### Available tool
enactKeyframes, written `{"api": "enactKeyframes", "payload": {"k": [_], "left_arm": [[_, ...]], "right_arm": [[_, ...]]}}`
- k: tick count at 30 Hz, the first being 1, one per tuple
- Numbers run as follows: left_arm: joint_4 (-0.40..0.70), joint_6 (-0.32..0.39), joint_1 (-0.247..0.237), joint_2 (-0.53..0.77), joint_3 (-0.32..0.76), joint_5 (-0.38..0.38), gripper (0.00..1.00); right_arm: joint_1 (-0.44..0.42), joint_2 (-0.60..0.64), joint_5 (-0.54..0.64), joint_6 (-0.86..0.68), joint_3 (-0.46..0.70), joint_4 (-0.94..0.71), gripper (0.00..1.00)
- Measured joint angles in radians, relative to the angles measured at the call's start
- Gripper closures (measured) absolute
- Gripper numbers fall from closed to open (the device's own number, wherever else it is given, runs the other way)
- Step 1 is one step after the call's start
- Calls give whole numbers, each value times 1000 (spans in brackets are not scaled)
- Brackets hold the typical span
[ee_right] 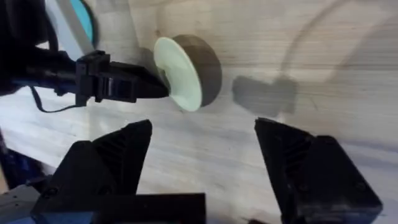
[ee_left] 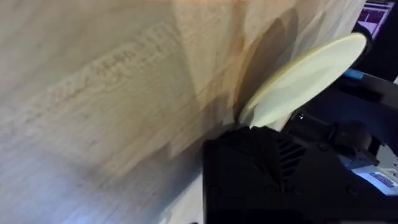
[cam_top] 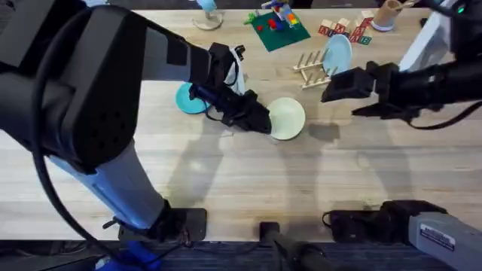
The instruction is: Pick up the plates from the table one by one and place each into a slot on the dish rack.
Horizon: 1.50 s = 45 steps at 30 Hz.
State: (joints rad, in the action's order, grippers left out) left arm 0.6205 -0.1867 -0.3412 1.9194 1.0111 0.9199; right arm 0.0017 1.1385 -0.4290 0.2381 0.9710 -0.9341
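Looming large at near left, the left arm reaches mid-table, its left gripper (cam_top: 265,120) pinching the pale yellow plate (cam_top: 288,118) by its rim, tilted above the table (cam_top: 226,181). Right of it, the right gripper (ee_right: 202,155) hovers with fingers spread. A light blue plate (cam_top: 337,53) stands in the dish rack (cam_top: 310,68) at far right; the teal plate (cam_top: 188,99) lies flat left of the yellow one.

At ten o'clock the teal plate (cam_top: 190,100) sits half hidden behind the left arm. The right gripper (cam_top: 328,94) covers the dish rack (cam_top: 310,66) edge.

No text, brand or number can be read. A white label (cam_top: 439,238) on the right arm's base, at the table's (cam_top: 241,177) near edge, carries dark print too small to make out. The same white label (ee_left: 380,180) in the left wrist view is likewise illegible.
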Motion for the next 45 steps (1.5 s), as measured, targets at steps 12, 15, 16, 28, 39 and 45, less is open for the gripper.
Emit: {"api": "enactKeyframes", "payload": {"k": [12, 15, 16, 28, 39, 45], "left_arm": [[0, 0, 0, 0, 0, 0, 961], [0, 0, 0, 0, 0, 0, 961], [0, 0, 0, 0, 0, 0, 961], [0, 0, 0, 0, 0, 0, 961], [0, 0, 0, 0, 0, 0, 961], [0, 0, 0, 0, 0, 0, 961]], "right_arm": [[0, 0, -119, 107, -224, 267, 7], [0, 0, -126, 122, -258, 301, 8], [0, 0, -126, 123, -263, 310, 8], [79, 142, -138, 138, -268, 477, 7], [180, 265, -140, 197, -268, 637, 26], [214, 292, -140, 220, -268, 658, 117]]}}
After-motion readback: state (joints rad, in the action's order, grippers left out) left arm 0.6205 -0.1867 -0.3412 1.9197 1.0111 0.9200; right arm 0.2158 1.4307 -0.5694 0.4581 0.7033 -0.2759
